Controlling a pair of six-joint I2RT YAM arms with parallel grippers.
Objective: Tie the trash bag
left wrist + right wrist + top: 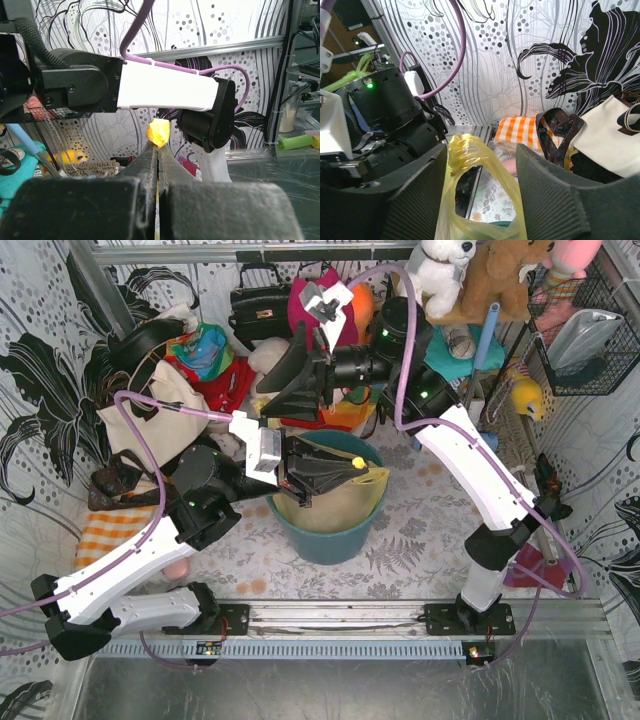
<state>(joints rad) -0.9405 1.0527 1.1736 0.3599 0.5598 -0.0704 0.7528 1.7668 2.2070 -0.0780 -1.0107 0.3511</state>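
The trash bag [335, 502] is thin yellow plastic lining the round teal bin [330, 536] at the table's middle. My left gripper [350, 468] is shut on a bunched corner of the bag and holds it up over the bin. A yellow tip [158, 131] pokes out past the closed fingertips. My right gripper [272, 398] is open, above and behind the bin's left rim. In the right wrist view a loop of the bag [470, 165] stands between its open fingers [415, 185], close to the left one. The bag's contents are hidden.
Handbags, a cream tote [150, 410] and colourful cloths are piled at the back left. An orange checked cloth [110, 530] lies at the left. Plush toys [480, 275] and a wire basket [590, 340] hang at the back right. A metal rail [330, 615] runs along the near edge.
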